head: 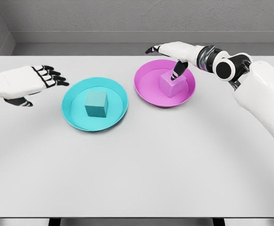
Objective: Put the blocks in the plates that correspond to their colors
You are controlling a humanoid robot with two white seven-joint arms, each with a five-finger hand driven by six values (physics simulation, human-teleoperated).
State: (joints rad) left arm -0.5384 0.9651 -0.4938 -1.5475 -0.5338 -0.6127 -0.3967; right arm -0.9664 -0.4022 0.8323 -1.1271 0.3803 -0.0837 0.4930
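Observation:
A teal block lies inside the teal plate left of the table's middle. A pink block rests in the magenta plate to its right. My right hand hovers over the magenta plate's far side, fingers spread, its thumb pointing down and nearly touching the pink block's top. My left hand floats to the left of the teal plate, fingers extended and holding nothing.
The white table stretches toward me below the two plates. A grey wall runs behind its far edge.

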